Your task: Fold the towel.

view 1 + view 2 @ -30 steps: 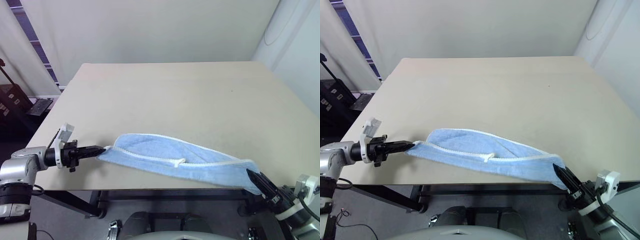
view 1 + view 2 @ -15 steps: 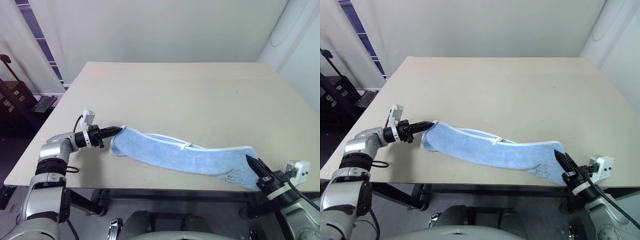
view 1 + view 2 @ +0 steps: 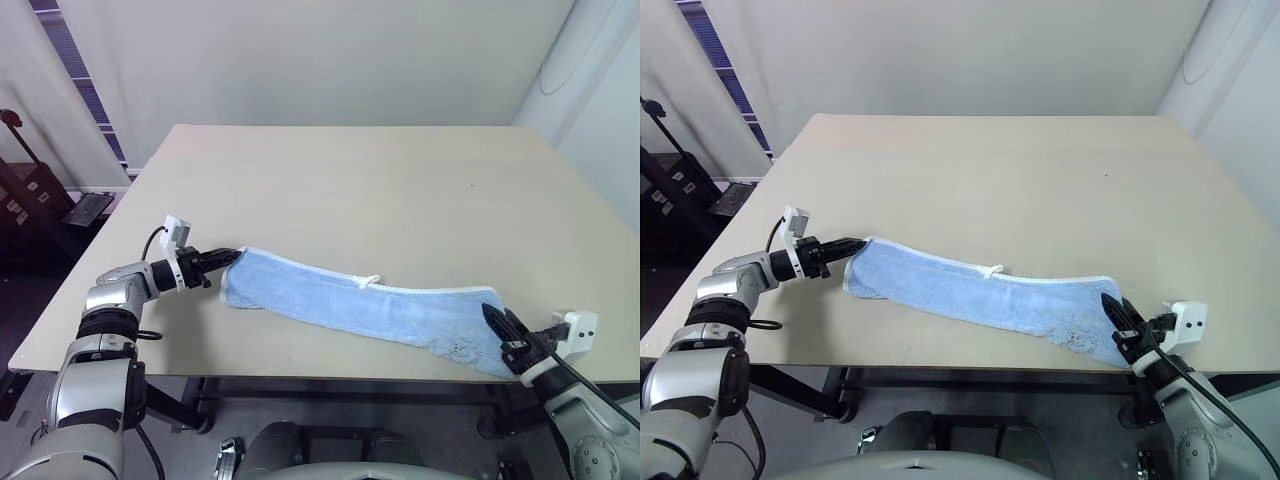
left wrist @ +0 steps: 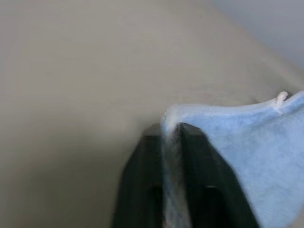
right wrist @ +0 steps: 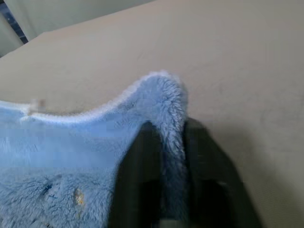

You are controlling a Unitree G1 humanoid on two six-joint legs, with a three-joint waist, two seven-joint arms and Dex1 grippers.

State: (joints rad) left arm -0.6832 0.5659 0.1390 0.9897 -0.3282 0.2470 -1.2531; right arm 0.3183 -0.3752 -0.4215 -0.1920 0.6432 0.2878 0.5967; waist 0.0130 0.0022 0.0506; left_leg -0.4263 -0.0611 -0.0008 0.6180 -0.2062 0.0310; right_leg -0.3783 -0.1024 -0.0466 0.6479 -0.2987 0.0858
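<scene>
The light-blue towel [image 3: 360, 305] lies folded into a long narrow band across the near part of the table [image 3: 380, 170], its white hem along the far edge. My left gripper [image 3: 232, 256] holds the band's left end low over the tabletop; in the left wrist view the hem of the towel [image 4: 247, 142] runs between the two black fingers [image 4: 142, 156]. My right gripper [image 3: 495, 320] holds the right end at the table's front edge, with a fold of the towel [image 5: 95, 142] pinched between its fingers [image 5: 142, 147].
The beige tabletop stretches wide and bare beyond the towel. A dark stand and cases [image 3: 30, 200] sit on the floor past the table's left edge. White walls close the back and right.
Both grippers have moved forward and down with the towel's ends. The towel, which hung stretched between the grippers, now lies on the table.
</scene>
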